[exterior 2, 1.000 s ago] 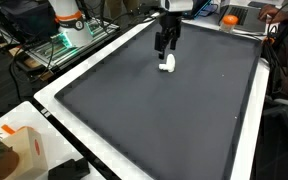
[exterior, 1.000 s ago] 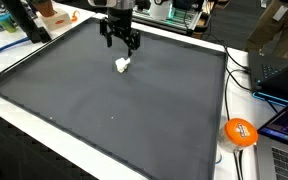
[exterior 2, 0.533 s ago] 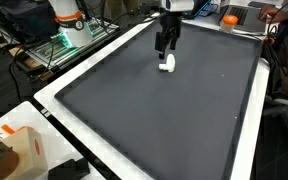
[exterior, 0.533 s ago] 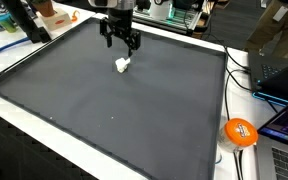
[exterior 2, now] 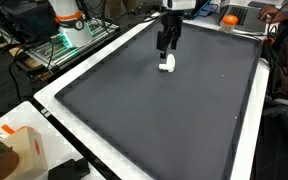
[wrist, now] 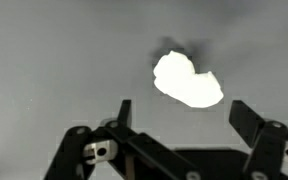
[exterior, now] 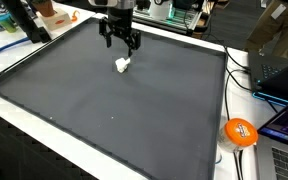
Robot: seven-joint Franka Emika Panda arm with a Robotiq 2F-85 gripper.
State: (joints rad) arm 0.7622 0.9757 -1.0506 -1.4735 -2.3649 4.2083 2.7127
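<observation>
A small white lump (exterior: 122, 65) lies on the large dark grey mat (exterior: 104, 100); it also shows in the other exterior view (exterior 2: 167, 66). My gripper (exterior: 121, 45) hangs just above and behind it, open and empty, and it shows in the other exterior view (exterior 2: 165, 48) too. In the wrist view the white lump (wrist: 188, 80) lies on the mat just ahead of my spread fingertips (wrist: 184, 115), not between them.
A jar with an orange lid (exterior: 240, 132) lies off the mat by laptops and cables at one side. A dark raised border (exterior 2: 59, 88) frames the mat. Boxes and clutter (exterior: 52, 15) stand beyond the far edge. A cardboard box (exterior 2: 19, 150) sits at a far corner.
</observation>
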